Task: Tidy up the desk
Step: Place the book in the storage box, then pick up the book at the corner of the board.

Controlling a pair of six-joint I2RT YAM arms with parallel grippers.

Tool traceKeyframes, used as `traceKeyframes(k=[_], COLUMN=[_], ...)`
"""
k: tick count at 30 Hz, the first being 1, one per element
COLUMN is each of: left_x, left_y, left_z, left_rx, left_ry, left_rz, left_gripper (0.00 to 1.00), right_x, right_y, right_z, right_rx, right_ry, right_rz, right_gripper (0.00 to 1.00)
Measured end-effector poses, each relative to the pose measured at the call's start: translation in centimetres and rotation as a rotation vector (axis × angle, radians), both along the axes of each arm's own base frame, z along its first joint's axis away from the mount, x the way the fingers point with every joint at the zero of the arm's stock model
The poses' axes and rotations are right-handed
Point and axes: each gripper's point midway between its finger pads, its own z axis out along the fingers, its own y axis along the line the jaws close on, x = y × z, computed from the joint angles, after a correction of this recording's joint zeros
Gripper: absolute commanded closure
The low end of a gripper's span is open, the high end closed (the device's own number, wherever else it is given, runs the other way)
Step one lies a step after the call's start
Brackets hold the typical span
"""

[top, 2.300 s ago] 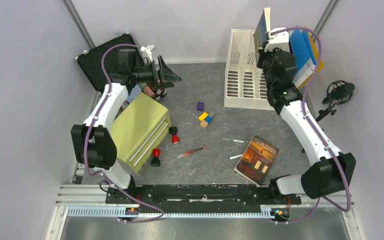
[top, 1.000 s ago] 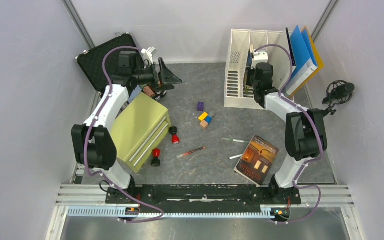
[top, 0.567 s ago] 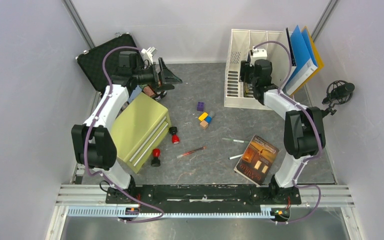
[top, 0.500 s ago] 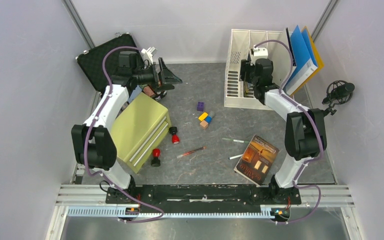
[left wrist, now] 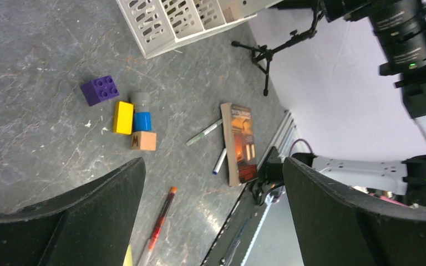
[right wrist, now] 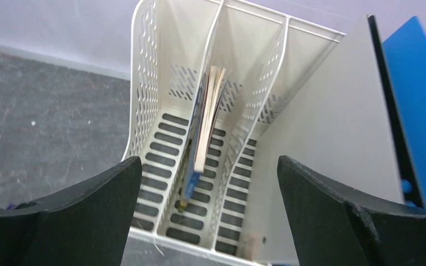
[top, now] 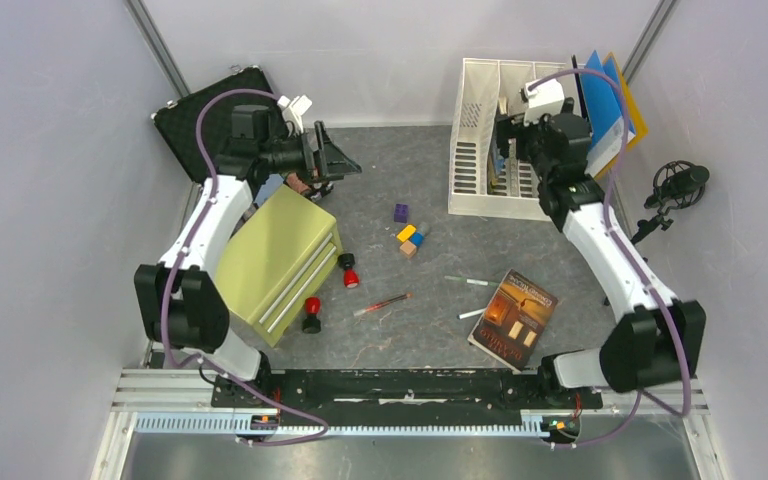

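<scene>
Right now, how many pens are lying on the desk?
3. The red pen lies near the middle; the greenish pen lies left of the book; the white pen lies beside the book's left edge. The cabinet may hide others.

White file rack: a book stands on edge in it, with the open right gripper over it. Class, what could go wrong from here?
1. The book leans in its slot of the white file rack; it may slump, or the right gripper could clip it when pulling away.
2. The blue folders lean close beside the right arm; a swing might topple them.
3. A pen lies close beside the brown book on the desk; grabbing that book may push it.
</scene>
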Motion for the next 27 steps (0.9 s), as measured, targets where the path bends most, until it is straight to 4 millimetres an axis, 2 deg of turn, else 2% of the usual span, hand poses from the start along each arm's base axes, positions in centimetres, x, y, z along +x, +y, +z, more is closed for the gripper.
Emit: traceKeyframes(k=[2, 5, 9, 13, 17, 22, 27], left_x=[-0.6, -1.8, -3.9, -5.0, -5.0, -5.7, -6.8], left_y=[0.3, 0.7, 1.5, 2.5, 3.9, 5.0, 4.5], left_z=[-0.1, -0.8, -2.6, -3.3, -2.5, -0.4, -0.1], left_rx=[0.025, 0.063, 0.119, 0.171, 0.234, 0.288, 0.297], left_ry=[-0.039, -0.091, -0.142, -0.194, -0.268, -0.428, -0.489], left_rz=[-0.007, -0.019, -0.021, 0.019, 0.108, 0.142, 0.084], left_gripper=[0.00, 0.00, 0.00, 0.00, 0.00, 0.00, 0.00], right_x=[-1.9, -4.2, -7.1, -10.0, -12.3, -14.4, -16.6], right_y=[-0.1, -0.4, -1.2, -2.4, -2.8, -2.1, -1.7], right_z=[0.6, 0.3, -2.1, -5.5, -7.1, -8.7, -12.5], right_rx=[-0.053, -0.123, -0.221, -0.298, -0.351, -0.431, -0.504], right_ry=[-0.007, 0.009, 0.071, 0.152, 0.194, 0.229, 0.323], right_rz=[0.032, 0.069, 0.097, 0.126, 0.174, 0.292, 0.402], right_gripper=[0.02, 0.02, 0.02, 0.02, 0.02, 0.02, 0.02])
